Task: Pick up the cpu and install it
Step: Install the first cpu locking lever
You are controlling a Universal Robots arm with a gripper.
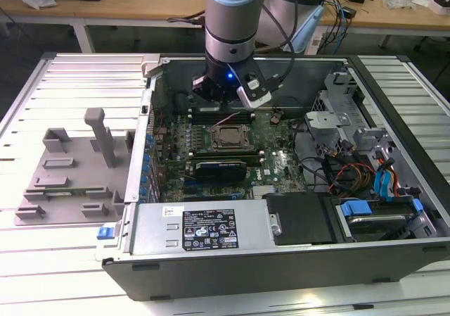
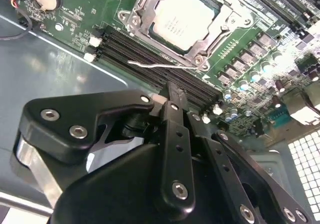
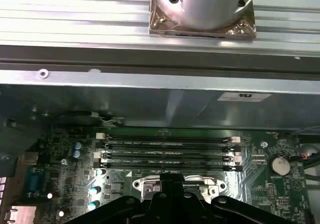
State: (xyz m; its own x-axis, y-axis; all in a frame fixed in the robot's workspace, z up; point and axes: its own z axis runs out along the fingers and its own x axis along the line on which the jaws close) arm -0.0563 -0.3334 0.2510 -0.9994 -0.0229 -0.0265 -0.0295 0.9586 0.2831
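The cpu [image 2: 184,20], a square chip with a silvery-white top, lies flat in the metal-framed socket [image 2: 141,19] on the green motherboard. In the exterior view the cpu [image 1: 228,138] sits mid-board inside the open computer case. My gripper [image 1: 223,99] hangs over the board just behind the socket, above the memory slots [image 3: 167,145]. Its black fingers [image 2: 172,102] meet at the tip with nothing between them, so the gripper [image 2: 171,90] is shut and apart from the chip. A thin wire lever [image 2: 152,64] stands loose beside the socket.
A grey plastic tray [image 1: 70,175] with raised blocks lies on the slatted table at the exterior view's left. In the case, the power supply [image 1: 204,228] runs along the near wall, and a drive cage [image 1: 344,112] and coloured cables [image 1: 351,172] are at the right.
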